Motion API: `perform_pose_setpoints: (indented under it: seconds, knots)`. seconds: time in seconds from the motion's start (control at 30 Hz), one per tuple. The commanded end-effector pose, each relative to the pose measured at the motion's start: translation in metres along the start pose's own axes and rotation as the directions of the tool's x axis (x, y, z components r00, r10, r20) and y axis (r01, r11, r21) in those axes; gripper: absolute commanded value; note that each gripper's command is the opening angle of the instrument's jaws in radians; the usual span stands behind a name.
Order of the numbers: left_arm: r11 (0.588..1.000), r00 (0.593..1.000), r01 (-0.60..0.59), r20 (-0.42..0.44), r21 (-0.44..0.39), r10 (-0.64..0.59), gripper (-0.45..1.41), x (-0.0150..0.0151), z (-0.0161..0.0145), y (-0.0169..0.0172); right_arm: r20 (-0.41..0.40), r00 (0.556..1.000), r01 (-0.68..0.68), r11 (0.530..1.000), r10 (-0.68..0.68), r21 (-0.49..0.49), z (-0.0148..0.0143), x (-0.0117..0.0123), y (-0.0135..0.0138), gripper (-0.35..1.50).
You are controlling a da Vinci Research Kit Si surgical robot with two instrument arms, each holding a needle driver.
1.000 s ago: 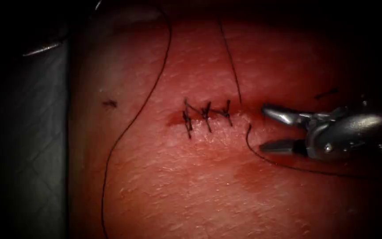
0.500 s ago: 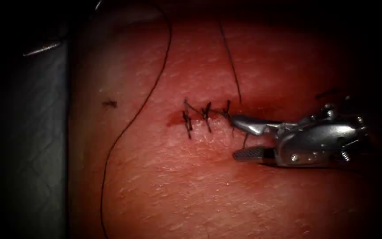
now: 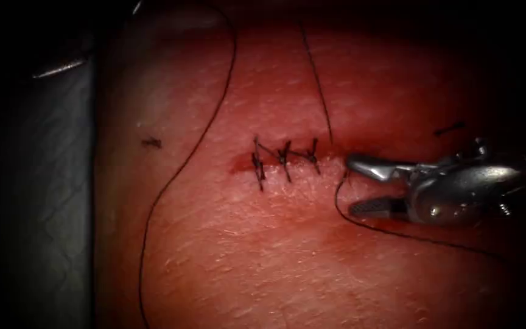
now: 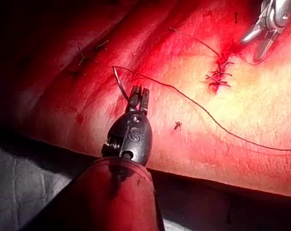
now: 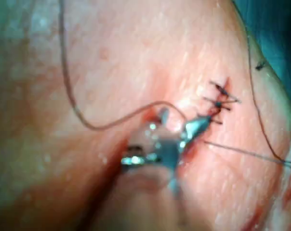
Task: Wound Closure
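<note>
On the tissue point(image 3: 263, 256) the cut carries three dark stitches point(image 3: 284, 159). Just right of them, my right tool point(image 3: 352, 185) lies with its jaws open and holds nothing; a loop of thread point(image 3: 338, 198) runs between the jaw tips. The same tool point(image 4: 254, 48) and stitches point(image 4: 218, 77) appear in the left wrist view, and the open right tool point(image 5: 184, 121) sits beside the stitches point(image 5: 220, 103). My left tool point(image 4: 138, 97) is shut on the curved needle point(image 4: 119, 83) near the end away from the thread. The needle is clear of the tissue. Long thread point(image 4: 208, 115) trails from it.
A long thread point(image 3: 184, 164) curves down the tissue left of the cut, and another strand point(image 3: 318, 79) comes from above to the last stitch. Cut thread bits point(image 3: 150, 143) point(image 3: 448, 128) lie on the tissue. Grey cloth point(image 3: 44, 213) borders its left edge. Red fluid point(image 3: 238, 164) marks the cut's left end.
The right tool, jaws open throughout, reached left up to the last stitch half a second ago, then drew back to the right. The thread loop by its tips shows again.
</note>
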Motion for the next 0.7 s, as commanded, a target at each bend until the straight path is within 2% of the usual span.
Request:
perform_pose_setpoints:
  seconds: [0.03,0.23,0.4,0.5,0.6,0.67,0.7]
  knots:
    - [1.000,1.000,0.000,-0.001,-0.003,0.000,-0.45,-0.0004,0.0007,0.0002,-0.001,1.000,-0.001,1.000,0.001,0.004,0.0012,0.0000,-0.0009,0.88]
    - [1.000,1.000,0.000,-0.001,-0.003,0.000,-0.45,-0.0004,0.0007,0.0002,0.018,0.998,0.054,0.997,-0.056,0.059,0.0033,0.0005,-0.0016,0.88]
    - [1.000,1.000,0.000,-0.001,-0.003,0.000,-0.45,-0.0005,0.0007,0.0002,0.019,0.997,0.067,0.996,-0.069,0.055,0.0047,0.0017,-0.0021,0.89]
    - [1.000,1.000,0.000,-0.003,-0.005,0.000,-0.45,-0.0004,0.0007,0.0002,0.018,0.997,0.068,0.996,-0.069,0.054,0.0048,0.0019,-0.0021,0.83]
    - [1.000,1.000,0.000,-0.003,-0.005,0.000,-0.45,-0.0004,0.0007,0.0003,0.016,0.997,0.069,0.996,-0.070,0.058,0.0045,0.0019,-0.0023,0.54]
    - [1.000,1.000,0.000,-0.003,-0.005,0.000,-0.45,-0.0004,0.0007,0.0003,0.013,0.997,0.072,0.995,-0.073,0.071,0.0040,0.0019,-0.0025,-0.20]
    - [1.000,1.000,0.000,-0.003,-0.005,0.000,-0.45,-0.0004,0.0007,0.0003,0.012,0.997,0.073,0.994,-0.075,0.081,0.0038,0.0019,-0.0026,-0.35]
